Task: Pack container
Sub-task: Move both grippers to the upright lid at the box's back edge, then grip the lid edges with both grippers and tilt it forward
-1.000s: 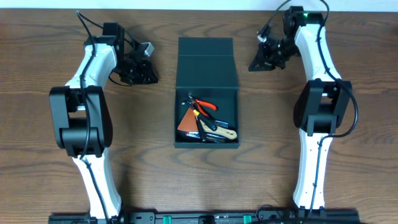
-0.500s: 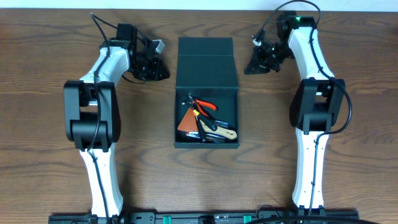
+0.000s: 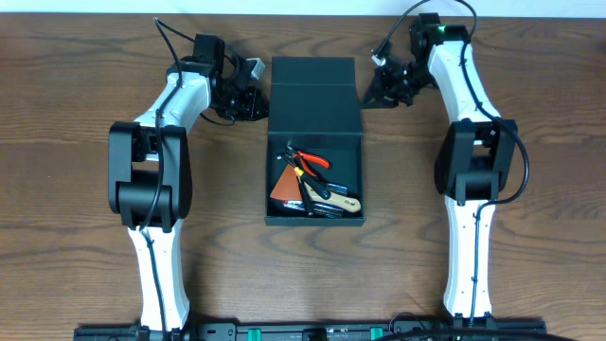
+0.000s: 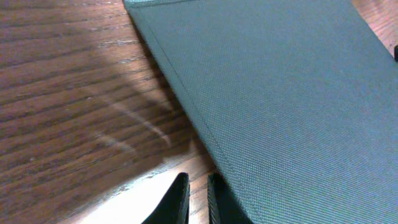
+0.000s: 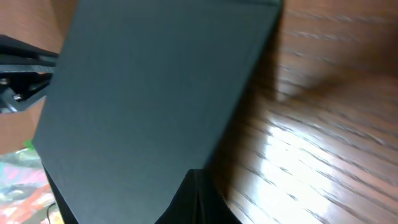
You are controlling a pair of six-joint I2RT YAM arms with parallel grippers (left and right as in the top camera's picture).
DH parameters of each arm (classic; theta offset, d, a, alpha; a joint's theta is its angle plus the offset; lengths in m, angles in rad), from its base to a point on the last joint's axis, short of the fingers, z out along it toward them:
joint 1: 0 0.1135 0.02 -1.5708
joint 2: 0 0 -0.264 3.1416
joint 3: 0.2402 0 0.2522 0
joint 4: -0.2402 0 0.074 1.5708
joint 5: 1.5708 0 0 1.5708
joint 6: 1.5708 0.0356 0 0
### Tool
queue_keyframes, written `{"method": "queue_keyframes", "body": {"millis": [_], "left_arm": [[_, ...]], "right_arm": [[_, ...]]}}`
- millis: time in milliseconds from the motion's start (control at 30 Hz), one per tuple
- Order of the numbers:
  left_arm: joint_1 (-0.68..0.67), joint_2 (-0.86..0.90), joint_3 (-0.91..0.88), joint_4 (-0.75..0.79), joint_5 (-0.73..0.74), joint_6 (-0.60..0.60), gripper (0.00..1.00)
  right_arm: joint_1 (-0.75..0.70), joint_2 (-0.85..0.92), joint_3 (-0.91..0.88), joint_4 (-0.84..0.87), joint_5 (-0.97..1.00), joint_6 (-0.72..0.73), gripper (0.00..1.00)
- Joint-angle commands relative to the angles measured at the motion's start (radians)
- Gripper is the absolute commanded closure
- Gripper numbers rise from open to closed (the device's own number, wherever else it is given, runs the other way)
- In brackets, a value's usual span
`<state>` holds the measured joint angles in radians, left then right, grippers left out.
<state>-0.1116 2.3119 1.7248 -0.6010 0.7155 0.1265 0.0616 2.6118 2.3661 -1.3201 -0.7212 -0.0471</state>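
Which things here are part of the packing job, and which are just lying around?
Part of the job:
container, lid flap open
orange-handled pliers and other tools inside
left hand and right hand at the flap's edges

Just lying around:
nothing visible on the table

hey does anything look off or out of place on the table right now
Nothing stands out. The container sits square, its lid flat open, tools piled inside, none spilled. Both grippers, left and right, sit at the lid's edges.

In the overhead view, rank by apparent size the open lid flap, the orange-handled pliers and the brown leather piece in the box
1. Lid flap, by far the largest.
2. Brown leather piece.
3. Orange-handled pliers.
The last two look close, and both are partly hidden in the pile, so their order is unsure.
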Motion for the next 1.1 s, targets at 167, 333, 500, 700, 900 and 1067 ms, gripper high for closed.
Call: {"method": "queue_keyframes", "body": {"millis": [167,333,500,700,900,1067], "left_arm": [[0.003,0.011,-0.005,-0.011,0.026,-0.013,0.90],[0.003,0.011,-0.005,-0.011,0.026,-0.013,0.90],[0.003,0.011,-0.005,-0.011,0.026,-0.013,0.90],[0.003,0.011,-0.005,-0.012,0.026,-0.013,0.91],[0.003,0.011,-0.003,-0.024,0.026,-0.013,0.93],[0.003,0.010,0.013,-0.051,0.039,-0.013,0.94]], "right_arm": [[0.008,0.022,0.006,0.002,0.047,0.050,0.99],[0.007,0.024,0.006,-0.004,0.113,0.055,0.98],[0.005,0.033,0.006,-0.005,0.114,0.055,0.99],[0.025,0.054,0.006,-0.008,0.056,0.050,0.99],[0.037,0.055,0.006,0.004,-0.039,0.023,0.99],[0.032,0.055,0.006,0.003,-0.110,0.001,0.99]]}}
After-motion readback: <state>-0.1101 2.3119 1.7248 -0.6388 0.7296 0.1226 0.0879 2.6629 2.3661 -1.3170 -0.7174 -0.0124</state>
